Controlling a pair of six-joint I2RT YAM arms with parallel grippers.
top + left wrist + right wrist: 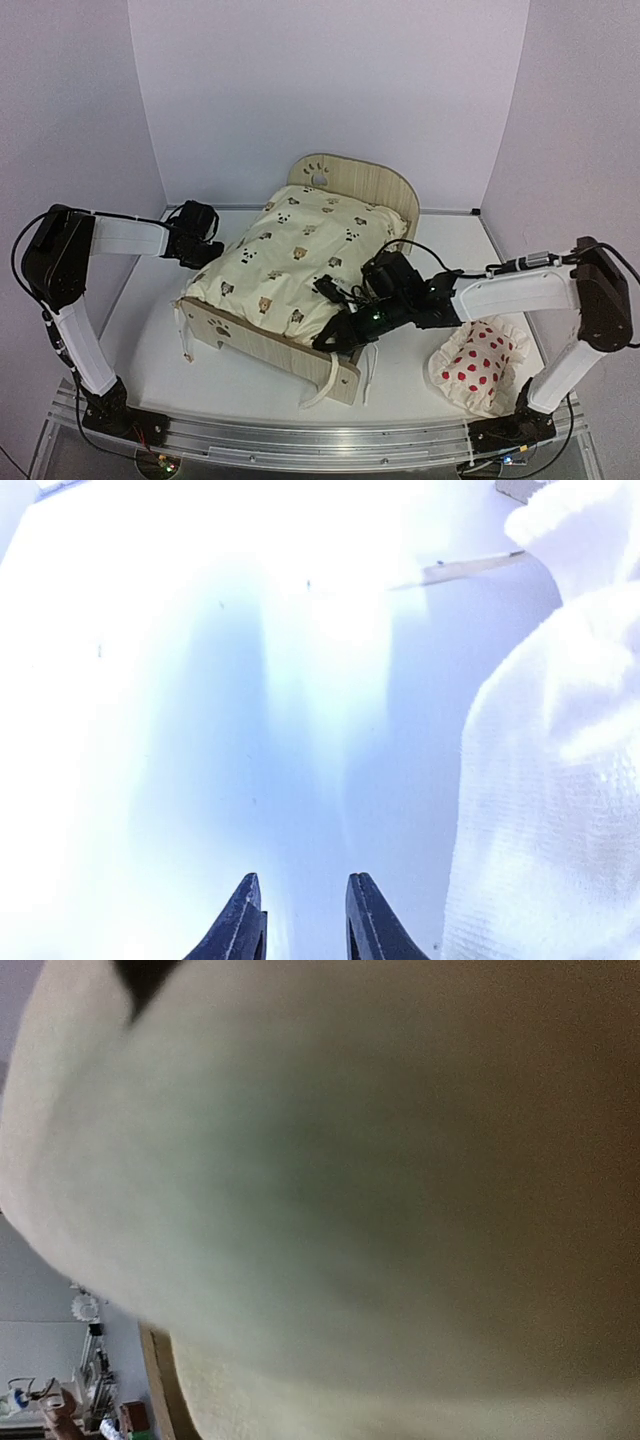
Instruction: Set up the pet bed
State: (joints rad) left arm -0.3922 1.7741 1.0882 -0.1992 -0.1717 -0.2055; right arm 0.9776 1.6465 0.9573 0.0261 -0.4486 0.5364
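Observation:
The pet bed stands mid-table, a plywood frame with paw-print end boards; its near end board faces me. The cream animal-print cushion lies on it and hides the striped base. My right gripper is pressed against the cushion's near right edge by the end board. The cushion fills the right wrist view and hides the fingers. My left gripper is at the bed's left side, open and empty over the white table, with the cushion to its right.
A white pillow with red dots lies on the table at the right, below my right forearm. White ties hang from the cushion over the near end board. White walls enclose the table on three sides.

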